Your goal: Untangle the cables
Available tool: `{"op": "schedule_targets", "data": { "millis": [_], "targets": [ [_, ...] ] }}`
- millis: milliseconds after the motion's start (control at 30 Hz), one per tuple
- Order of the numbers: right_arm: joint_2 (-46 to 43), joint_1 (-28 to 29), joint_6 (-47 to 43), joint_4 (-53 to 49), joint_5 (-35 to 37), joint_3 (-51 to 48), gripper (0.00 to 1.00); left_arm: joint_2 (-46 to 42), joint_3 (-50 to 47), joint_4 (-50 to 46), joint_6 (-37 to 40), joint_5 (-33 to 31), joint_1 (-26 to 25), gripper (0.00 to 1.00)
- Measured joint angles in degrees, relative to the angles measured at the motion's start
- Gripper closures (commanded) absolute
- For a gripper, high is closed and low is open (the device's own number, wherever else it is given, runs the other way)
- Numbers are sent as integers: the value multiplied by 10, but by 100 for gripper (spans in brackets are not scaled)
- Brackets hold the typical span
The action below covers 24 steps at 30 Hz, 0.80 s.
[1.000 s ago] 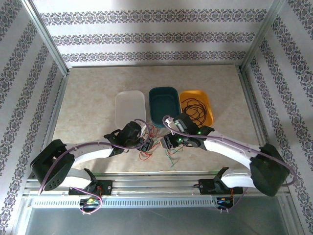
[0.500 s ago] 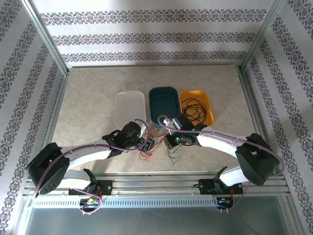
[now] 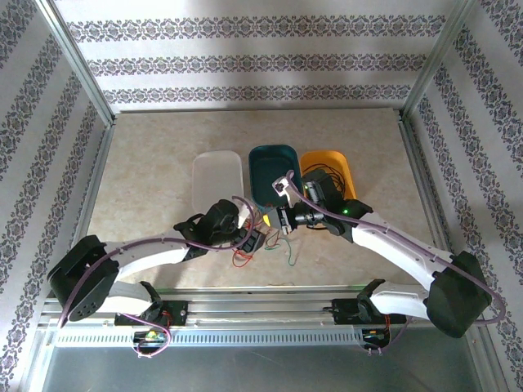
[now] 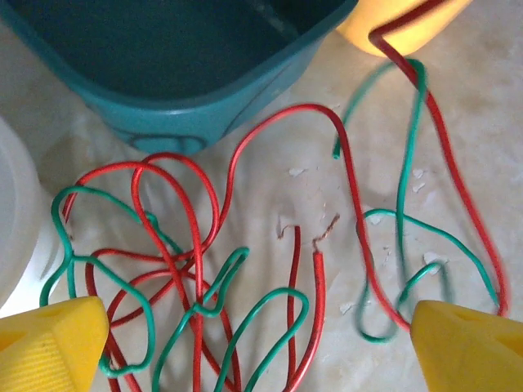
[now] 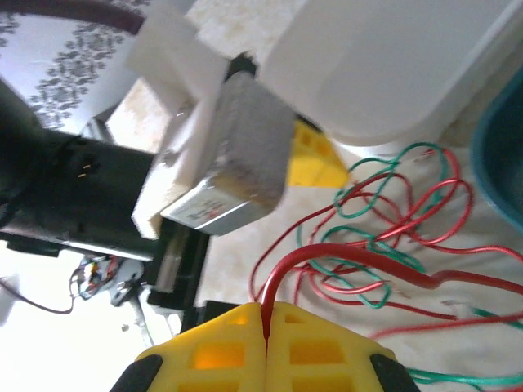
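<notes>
While the white tray (image 3: pixel 217 173), the teal bin (image 3: pixel 272 167) and the orange bin (image 3: pixel 343 163) stand side by side in the middle of the top view, the left arm (image 3: pixel 147 253) and the right arm (image 3: pixel 392 245) come in from the lower corners. They meet just below the bins and cover part of the table (image 3: pixel 147 163) there. In the left wrist view the teal bin's wall takes up the upper left, with the orange bin's corner at the top right and the tray's rim at the left edge. In the right wrist view a grey block (image 5: pixel 245 155) on the left arm's white bracket hangs across the upper middle, partly in front of the tray.

The cables (image 4: pixel 196 286) lie on the table just below the teal bin. They are thin red and green strands, looped over and through one another, and a few cut ends show bare wire. The left gripper (image 4: pixel 261 347) is spread wide and holds nothing, its yellow fingertips at the two lower corners with the tangle between them. The right gripper (image 5: pixel 265 327) is pinched closed on one red strand (image 5: pixel 359 261), which rises from the fingers and bends away to the right. A thin black cable (image 3: pixel 325 174) lies coiled in the orange bin.
</notes>
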Motion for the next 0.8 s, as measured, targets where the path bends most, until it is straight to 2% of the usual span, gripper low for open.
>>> {"op": "schedule_targets", "data": {
  "millis": [233,567,800],
  "targets": [
    [-14,-8,28,5,-62,12,100,31,4,30,2,0,0,8],
    [-97,-71,78,41,-91,45,100,89,9,68,1,0,0,14],
    [-116,-76,105,59,-90,46,100,126,13,85,0,0,0,20]
  ]
}}
